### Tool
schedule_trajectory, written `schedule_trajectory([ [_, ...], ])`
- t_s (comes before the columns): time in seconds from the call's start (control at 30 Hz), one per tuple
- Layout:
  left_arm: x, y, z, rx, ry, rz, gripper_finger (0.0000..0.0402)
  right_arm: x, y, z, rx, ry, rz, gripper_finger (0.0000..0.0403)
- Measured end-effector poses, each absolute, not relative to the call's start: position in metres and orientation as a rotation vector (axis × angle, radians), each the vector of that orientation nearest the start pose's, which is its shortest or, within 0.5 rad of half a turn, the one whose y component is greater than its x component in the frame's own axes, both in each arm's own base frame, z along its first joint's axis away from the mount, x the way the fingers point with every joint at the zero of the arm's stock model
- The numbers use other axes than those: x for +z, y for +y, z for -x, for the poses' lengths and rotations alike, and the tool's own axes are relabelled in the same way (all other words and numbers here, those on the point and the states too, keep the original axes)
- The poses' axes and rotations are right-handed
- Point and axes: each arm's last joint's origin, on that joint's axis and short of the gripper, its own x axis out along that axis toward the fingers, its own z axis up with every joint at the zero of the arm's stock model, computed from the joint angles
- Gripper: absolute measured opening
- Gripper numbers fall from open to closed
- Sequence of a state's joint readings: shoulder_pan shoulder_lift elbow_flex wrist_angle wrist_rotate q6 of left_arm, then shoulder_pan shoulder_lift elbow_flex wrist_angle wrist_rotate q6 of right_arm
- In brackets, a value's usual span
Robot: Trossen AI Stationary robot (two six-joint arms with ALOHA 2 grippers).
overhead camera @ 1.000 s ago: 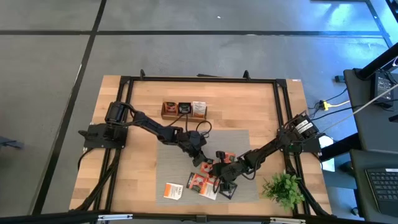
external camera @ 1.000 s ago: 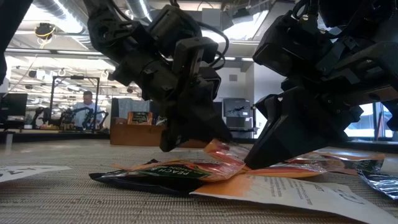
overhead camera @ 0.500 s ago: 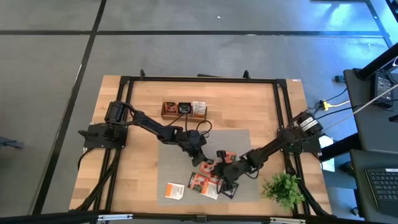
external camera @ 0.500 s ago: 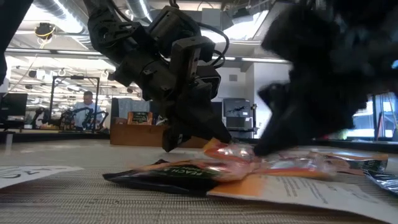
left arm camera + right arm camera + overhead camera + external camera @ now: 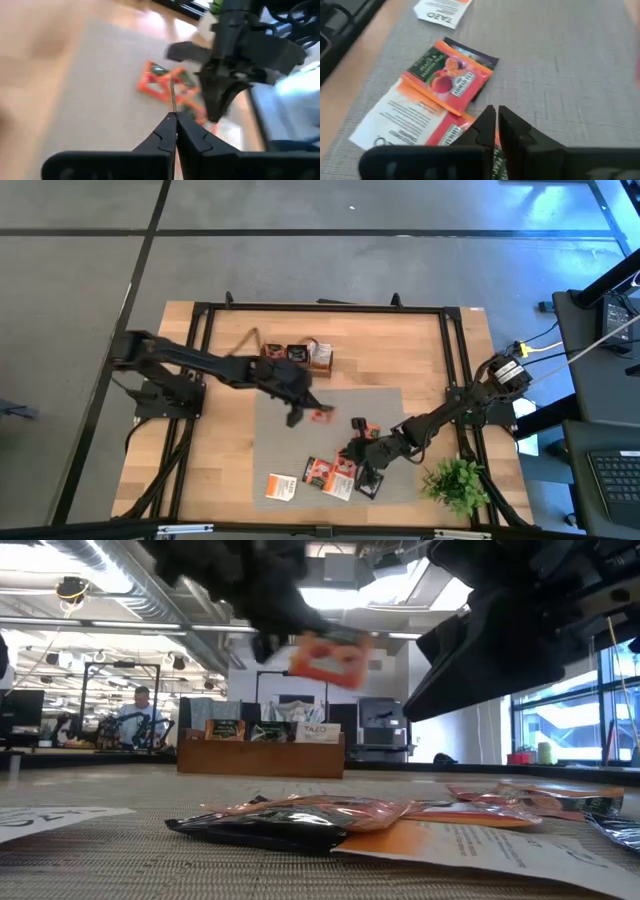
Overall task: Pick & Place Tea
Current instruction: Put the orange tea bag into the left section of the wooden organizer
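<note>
The left arm has swung up off the grey mat toward the wooden tray at twelve o'clock — its left claw clamped on an orange tea sachet, so one pick looks done. The right claw hovers closed over remaining sachets at six o'clock — flat, orange and white.

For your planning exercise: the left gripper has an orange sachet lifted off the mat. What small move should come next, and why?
Probably carry the orange sachet on toward the wooden tray. The left gripper is shut on it, clear above the mat, and short of the tray, where sachets already stand. The right gripper waits low over the pile.
</note>
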State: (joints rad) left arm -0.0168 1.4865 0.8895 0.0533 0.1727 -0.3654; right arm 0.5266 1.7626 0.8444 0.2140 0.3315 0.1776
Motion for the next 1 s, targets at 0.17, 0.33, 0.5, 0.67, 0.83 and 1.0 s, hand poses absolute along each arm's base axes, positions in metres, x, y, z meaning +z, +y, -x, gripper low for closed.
schedule_trajectory([
  [0.17,0.242,0.006,-0.269,0.064,0.518,0.24,0.0002,0.142,0.159,-0.298,0.045,0.653,0.161,0.0026],
  [0.33,0.233,0.027,-0.23,0.212,0.483,0.109,0.0002,0.142,0.151,-0.301,-0.016,0.648,0.177,0.0026],
  [0.5,0.215,0.052,-0.203,0.296,0.513,-0.037,0.0002,0.142,0.141,-0.306,-0.046,0.65,0.168,0.0026],
  [0.67,0.204,0.074,-0.191,0.384,0.546,-0.067,0.0002,0.142,0.134,-0.309,-0.07,0.651,0.155,0.0026],
  [0.83,0.197,0.088,-0.182,0.38,0.56,-0.017,0.0002,0.142,0.134,-0.309,-0.07,0.651,0.154,0.0026],
  [1.0,0.193,0.098,-0.174,0.431,0.587,0.009,0.0002,0.142,0.134,-0.309,-0.07,0.651,0.154,0.0026],
])
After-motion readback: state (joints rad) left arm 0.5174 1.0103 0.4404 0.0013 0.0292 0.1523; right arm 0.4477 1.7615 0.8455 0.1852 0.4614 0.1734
